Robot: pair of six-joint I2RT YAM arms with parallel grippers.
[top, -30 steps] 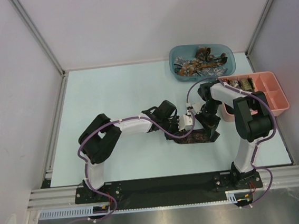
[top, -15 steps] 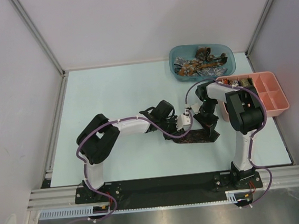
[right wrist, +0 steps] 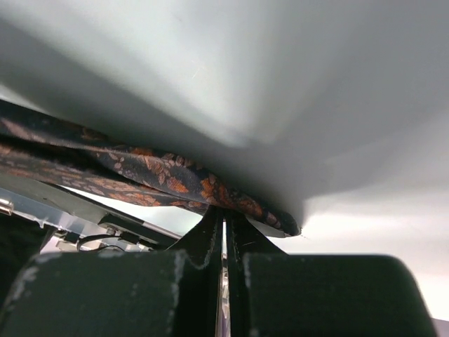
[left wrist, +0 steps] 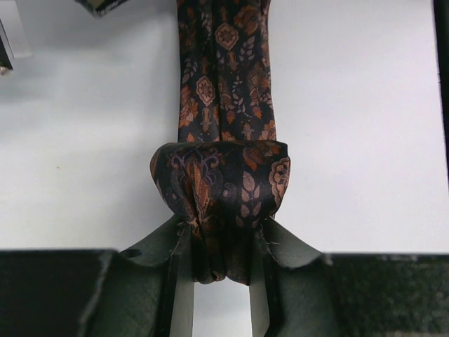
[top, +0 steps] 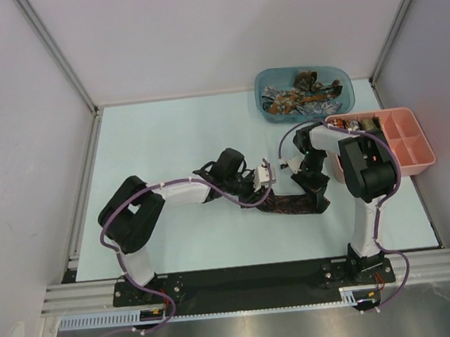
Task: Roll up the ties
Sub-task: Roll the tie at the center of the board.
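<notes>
On table point(top: 167, 142), tie point(top: 292, 205) stretched out, axis left-right

White-and-black arms point(top: 186, 190) carry purple cables point(top: 283, 140), black left end effector point(left wrist: 223, 235).

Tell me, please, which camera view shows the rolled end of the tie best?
The left wrist view: the roll fills the centre, pattern sharp, pinched by the left gripper. The top view shows the tie only as a dark strip. The right wrist view shows only its other end, edge-on.
</notes>
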